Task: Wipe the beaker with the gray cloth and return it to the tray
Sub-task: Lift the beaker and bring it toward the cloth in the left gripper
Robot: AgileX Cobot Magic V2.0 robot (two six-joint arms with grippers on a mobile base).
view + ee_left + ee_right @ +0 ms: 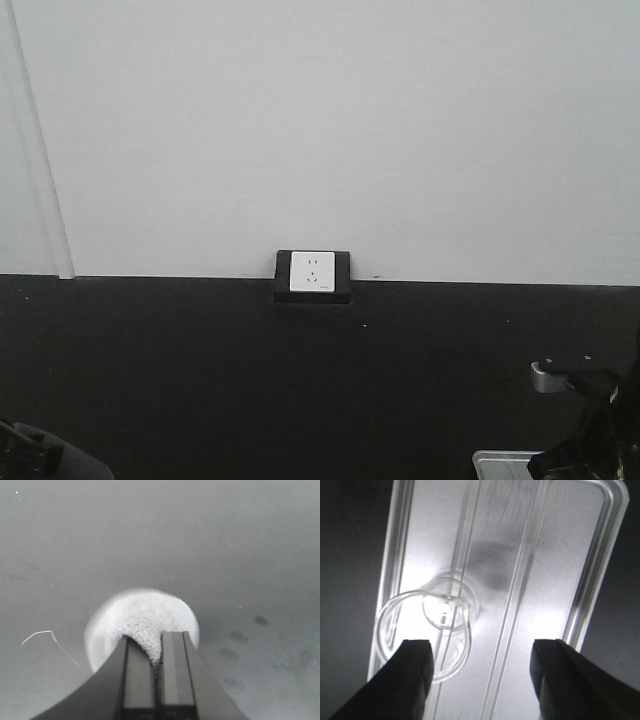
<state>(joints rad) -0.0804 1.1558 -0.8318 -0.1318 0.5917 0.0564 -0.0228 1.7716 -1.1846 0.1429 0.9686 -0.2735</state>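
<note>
Right claw [482,677] spread wide over flat silver metal tray [565,550]; small clear glass beaker [427,630] stands upright on it, close by the left-side finger. Left claw [157,667] clenched on fluffy gray cloth [145,617].

Clear beaker [445,612], silver tray [545,555], pale gray cloth [145,615]

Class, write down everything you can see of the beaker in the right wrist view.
The beaker is small, round and made of clear glass. It is seen from above, as a wide circular rim with the smaller base showing through it. It looks empty and stands on the silver tray, near one long edge. The right end effector is open above it, with one side close by the rim. Whether they touch cannot be told. No markings can be made out.
</note>
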